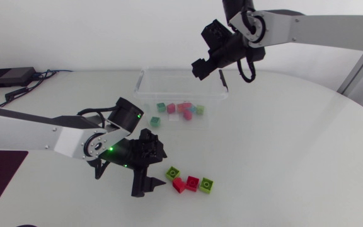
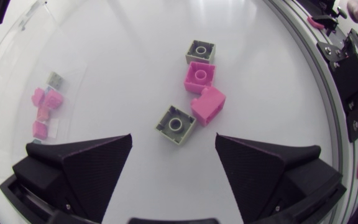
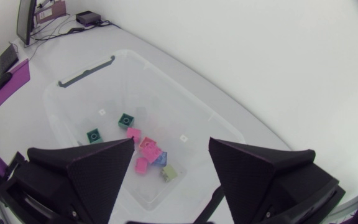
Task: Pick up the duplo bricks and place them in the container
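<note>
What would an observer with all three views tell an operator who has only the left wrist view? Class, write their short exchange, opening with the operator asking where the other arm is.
Operator: Where is the other arm?
Observer: The right arm hangs above the container, well clear of the four loose bricks ahead of you.
Operator: Is it carrying anything?
Observer: No. Its own wrist view shows its jaws standing open with nothing between them, looking down into the container.
</note>
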`<state>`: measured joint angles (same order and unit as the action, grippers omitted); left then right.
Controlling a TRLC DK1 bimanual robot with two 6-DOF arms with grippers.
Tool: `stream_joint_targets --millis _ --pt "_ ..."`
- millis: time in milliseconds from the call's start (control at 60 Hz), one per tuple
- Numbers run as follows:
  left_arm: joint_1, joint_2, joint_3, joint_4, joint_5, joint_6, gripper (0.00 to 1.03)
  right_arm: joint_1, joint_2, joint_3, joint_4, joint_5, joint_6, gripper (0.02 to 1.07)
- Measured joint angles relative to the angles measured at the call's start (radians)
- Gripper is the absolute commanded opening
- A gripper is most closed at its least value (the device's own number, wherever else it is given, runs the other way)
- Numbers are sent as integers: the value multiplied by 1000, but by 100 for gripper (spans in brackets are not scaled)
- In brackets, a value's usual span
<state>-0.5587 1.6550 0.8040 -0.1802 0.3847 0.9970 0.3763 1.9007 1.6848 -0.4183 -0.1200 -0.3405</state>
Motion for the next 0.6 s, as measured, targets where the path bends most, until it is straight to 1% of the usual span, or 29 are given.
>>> stream_joint_targets --millis 100,183,350,483,567,600 --pt "-11 43 35 5 0 29 91 2 -125 -133 5 -14 -3 97" --pt "-16 76 65 -1 0 56 83 8 -218 -250 14 -34 -3 97" --pt "-36 130 111 -64 -6 145 74 23 -364 -476 29 -61 -2 97" --pt "-49 161 133 -110 -25 209 74 44 -465 -635 31 -67 0 97" --pt "-52 176 152 -134 -27 220 74 51 -505 -702 38 -74 1 97" --pt "-53 180 160 -139 -29 228 72 51 -514 -725 47 -79 1 97"
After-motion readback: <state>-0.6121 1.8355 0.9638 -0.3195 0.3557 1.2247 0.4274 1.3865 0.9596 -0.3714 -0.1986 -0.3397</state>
